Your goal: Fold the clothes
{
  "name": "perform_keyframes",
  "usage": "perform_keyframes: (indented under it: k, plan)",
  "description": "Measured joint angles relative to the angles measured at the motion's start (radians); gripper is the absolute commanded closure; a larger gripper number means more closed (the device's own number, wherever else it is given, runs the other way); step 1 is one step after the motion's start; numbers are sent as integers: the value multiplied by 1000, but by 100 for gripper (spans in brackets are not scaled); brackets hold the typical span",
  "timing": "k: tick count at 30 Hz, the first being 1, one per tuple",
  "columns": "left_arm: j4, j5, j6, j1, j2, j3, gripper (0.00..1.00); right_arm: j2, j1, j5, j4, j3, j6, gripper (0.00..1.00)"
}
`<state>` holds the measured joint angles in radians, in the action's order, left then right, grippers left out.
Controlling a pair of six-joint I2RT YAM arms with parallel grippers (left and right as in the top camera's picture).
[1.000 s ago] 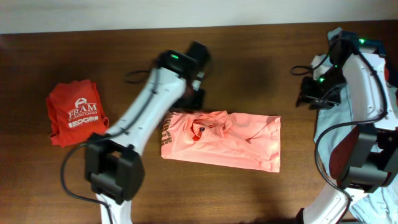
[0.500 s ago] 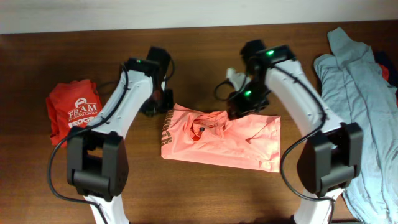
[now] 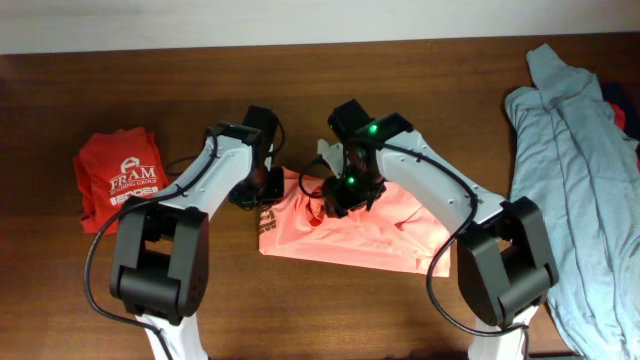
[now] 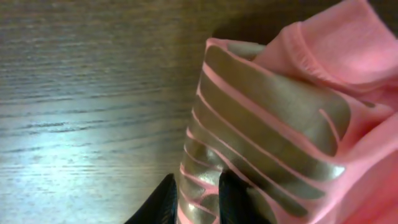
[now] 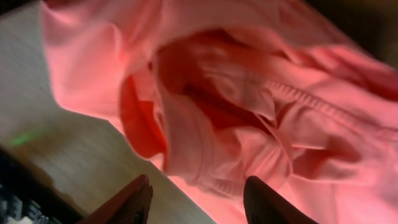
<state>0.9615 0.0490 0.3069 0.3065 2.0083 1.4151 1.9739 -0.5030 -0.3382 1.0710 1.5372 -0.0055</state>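
Between narrow left fingers, pink top edge; beneath wide right fingers, collar.

grey-blue garment: cut by right edge | left gripper: grip unclear

Bare table runs along the far edge and between top and grey garment at the right edge. A red shirt blocks the left edge; left arm and right arm crowd the top's left end.

Robot lab setup, not a home: plain dark wood table, bare pale wall behind, two arms. Red printed shirt left of left claw, grey-blue garment well right of right claw.
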Motion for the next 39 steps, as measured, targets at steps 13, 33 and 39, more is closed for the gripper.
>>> perform_keyframes:
  k: [13, 33, 39]
  plan:
    - [-68, 1, 0, 8, 0, -78, 69, 0, -1, 204, -50, -98, 153, 96]
    - [-43, 12, 0, 13, -6, -89, 69, 0, 71, 365, 21, -221, 245, 74]
    - [-31, 15, 0, 13, -6, -90, 67, -3, 71, 349, 32, -221, 247, 68]
